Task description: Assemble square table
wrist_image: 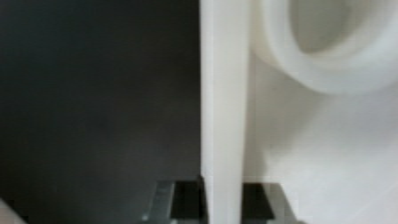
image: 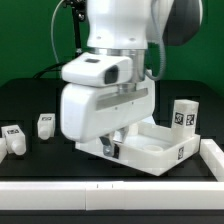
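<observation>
The white square table top [image: 150, 143], a tray with a raised rim, lies on the black table at the exterior view's centre right. My gripper [image: 110, 148] is low at its left rim. In the wrist view the rim [wrist_image: 222, 90] runs straight between my fingers [wrist_image: 185, 202], which sit tight on both sides of it, so my gripper [wrist_image: 224, 205] is shut on the rim. A round corner hole ring [wrist_image: 329, 50] shows on the tray floor. Three white block legs with tags are in view: two stand apart at the left [image: 13, 138] [image: 46, 124] and one stands in the tray's right [image: 183, 114] corner.
A long white bar [image: 100, 188] runs along the table's front edge, and another bar [image: 212, 158] stands at the right of the tray. The arm's white body hides the tray's left part. A green wall is behind.
</observation>
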Tool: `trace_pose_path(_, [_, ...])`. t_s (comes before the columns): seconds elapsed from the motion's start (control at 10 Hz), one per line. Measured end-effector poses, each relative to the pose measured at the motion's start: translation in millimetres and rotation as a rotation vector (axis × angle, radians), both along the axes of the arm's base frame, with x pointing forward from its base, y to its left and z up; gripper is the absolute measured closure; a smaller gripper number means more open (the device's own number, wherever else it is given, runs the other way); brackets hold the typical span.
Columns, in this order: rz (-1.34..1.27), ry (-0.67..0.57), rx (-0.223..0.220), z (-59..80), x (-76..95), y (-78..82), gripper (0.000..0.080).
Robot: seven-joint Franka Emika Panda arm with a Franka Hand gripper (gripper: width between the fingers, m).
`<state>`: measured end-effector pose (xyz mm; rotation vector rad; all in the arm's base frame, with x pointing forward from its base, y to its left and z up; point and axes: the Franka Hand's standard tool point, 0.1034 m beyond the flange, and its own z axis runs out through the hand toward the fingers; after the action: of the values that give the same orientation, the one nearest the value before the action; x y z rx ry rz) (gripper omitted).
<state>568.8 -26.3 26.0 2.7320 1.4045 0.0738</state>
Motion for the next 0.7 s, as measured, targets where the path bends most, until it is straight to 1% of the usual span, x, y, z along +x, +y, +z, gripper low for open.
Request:
trace_pose_path(0.2, [0.134, 0.015, -0.03, -1.6, -2.4, -6.3, 0.0746])
trace_pose_path(0.3, [0.266, 0.011, -0.046, 1.3, 1.6, -4.5, 0.0746])
trace_pose_path(0.4, [0.372, -0.014, -0.042, 10.1, 12.7, 8.4, 0.0746])
trace_pose_path(0.5, [0.439, -0.028, -0.036, 16.3, 28.4, 32.1, 0.0746])
trace_pose_path(0.6, [0.534, -0.02, -0.034, 19.0, 46.8, 51.4, 0.0746])
trace_pose_path(0.7, [0.571, -0.041, -0.039, 20.1, 60.3, 60.2, 0.0746])
